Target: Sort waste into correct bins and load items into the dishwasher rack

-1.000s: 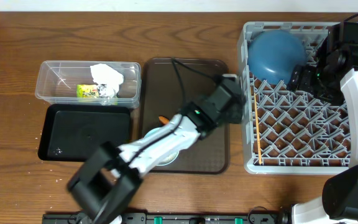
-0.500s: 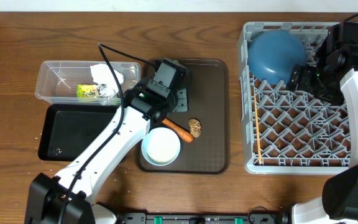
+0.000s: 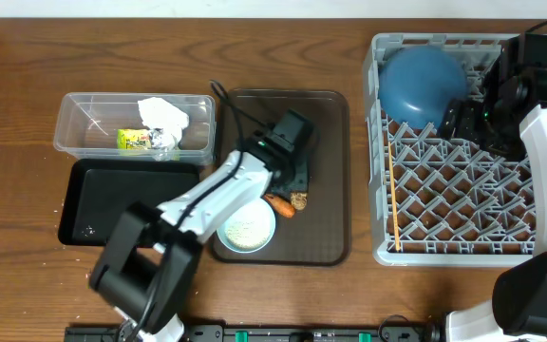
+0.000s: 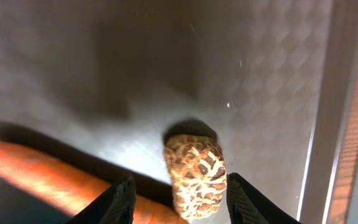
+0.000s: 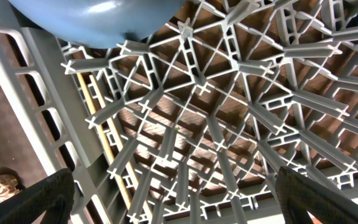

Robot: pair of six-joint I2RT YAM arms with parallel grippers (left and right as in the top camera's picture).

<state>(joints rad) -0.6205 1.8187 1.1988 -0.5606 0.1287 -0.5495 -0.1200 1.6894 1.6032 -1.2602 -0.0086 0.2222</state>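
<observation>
Small brown lumpy food piece (image 4: 194, 177): on dark brown rectangular serving tray (image 3: 326, 142), approx centre. Long orange carrot (image 4: 55, 177) just beside it at 9 o'clock. Small white bowl (image 3: 254, 248) w/ white rice (image 3: 246, 228) at 8 o'clock. L gripper (image 4: 180, 198) over lump, fingers apart, one each side, no contact seen. Large grey plastic pegged rack (image 3: 385, 218) at tray's 3 o'clock; large dark-blue bowl (image 3: 421, 81) in its 11 o'clock corner. R gripper (image 5: 178, 196) above rack, jaws wide, empty.

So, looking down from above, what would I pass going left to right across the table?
clear plastic tub → dark brown serving tray → grey dishwasher rack
</observation>
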